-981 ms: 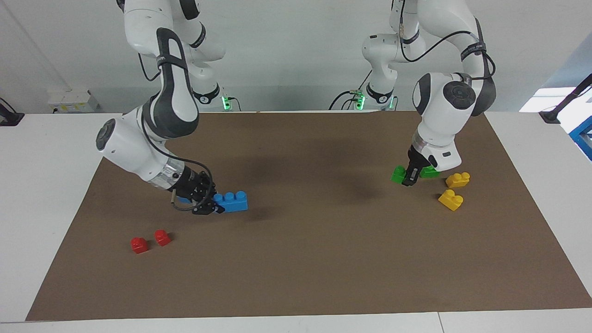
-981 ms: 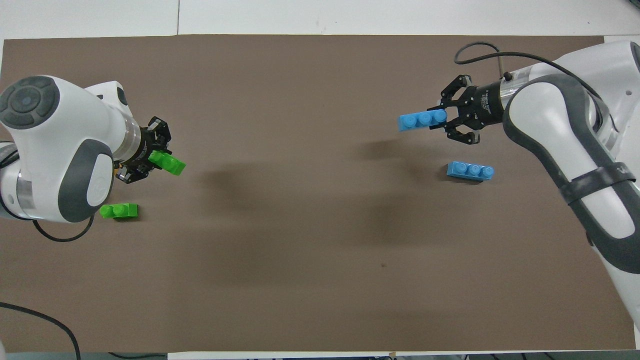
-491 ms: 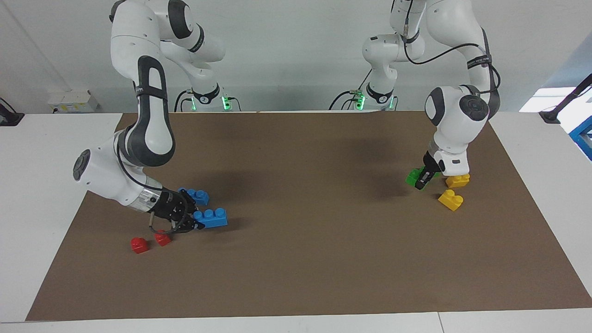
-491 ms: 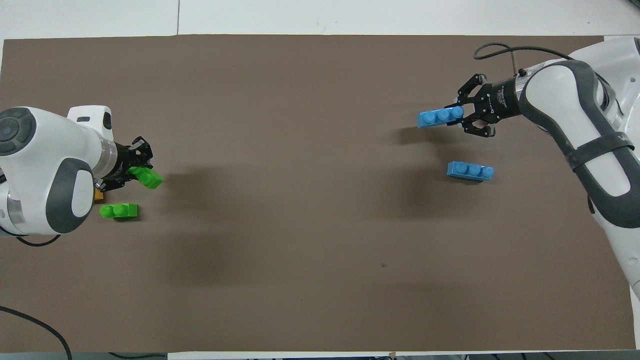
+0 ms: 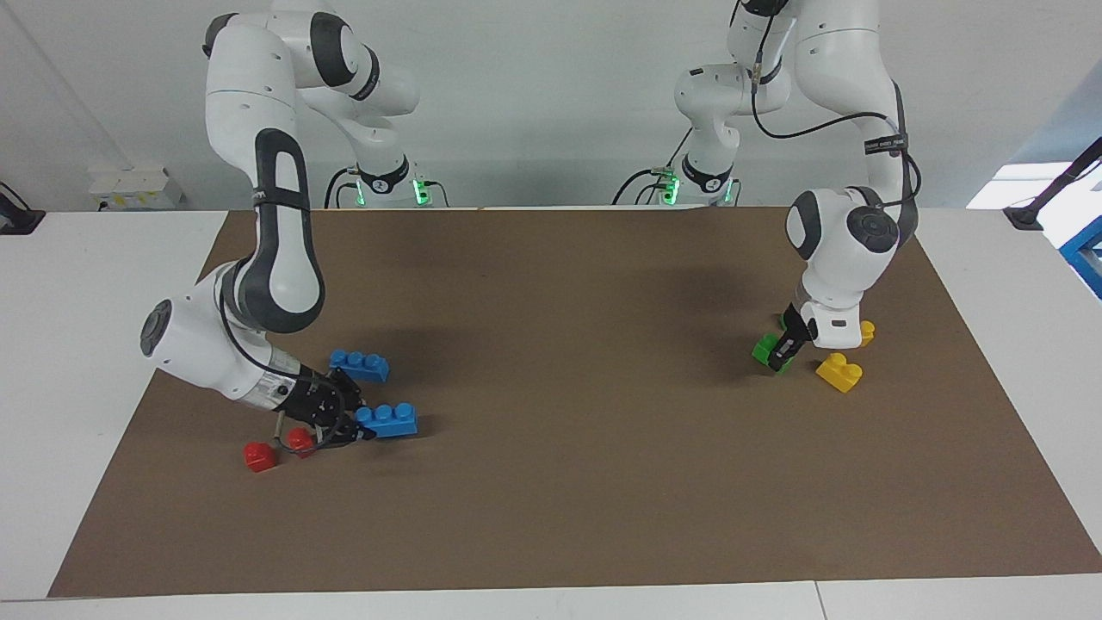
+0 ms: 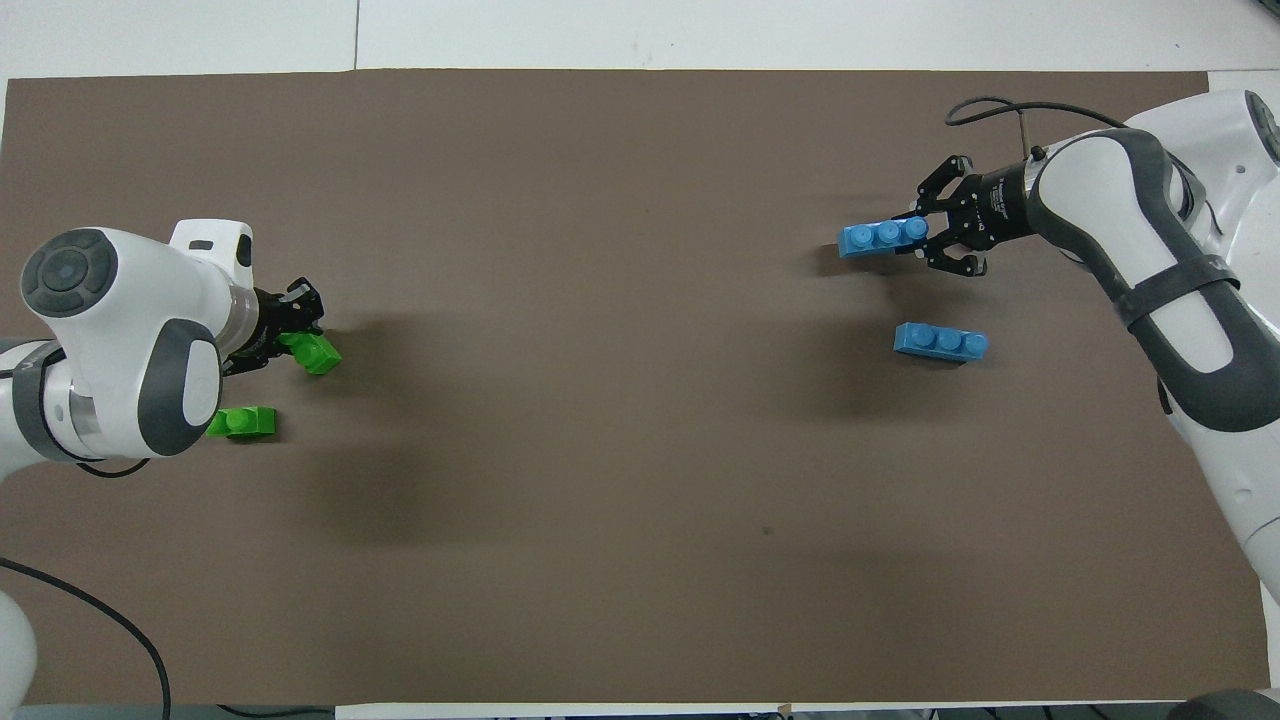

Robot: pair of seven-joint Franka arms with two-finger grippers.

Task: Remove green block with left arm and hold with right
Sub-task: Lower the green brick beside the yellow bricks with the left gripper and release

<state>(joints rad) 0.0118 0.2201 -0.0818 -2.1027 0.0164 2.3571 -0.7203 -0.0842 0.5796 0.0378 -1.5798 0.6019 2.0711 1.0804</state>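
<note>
The left gripper (image 5: 782, 355) is low over the brown mat (image 5: 568, 482) near the edge at the left arm's end of the table, closed on the green block (image 5: 764, 350), which sits at or just above the mat surface; contact with the mat cannot be told. A 2nd green block (image 6: 243, 422) lies on the mat nearer to the robots, mostly hidden by the arm in the facing view. 2 yellow blocks (image 5: 839, 372) lie just beside the held block, toward the same mat edge. At the right arm's end, the right gripper (image 5: 351, 428) is closed on 1 end of a blue 3-stud block (image 5: 387, 420), low over the mat. A 2nd blue block (image 5: 360, 365) rests on the mat nearer to the robots, and 2 red blocks (image 5: 258, 455) lie by the gripper. No writing can be read.
</note>
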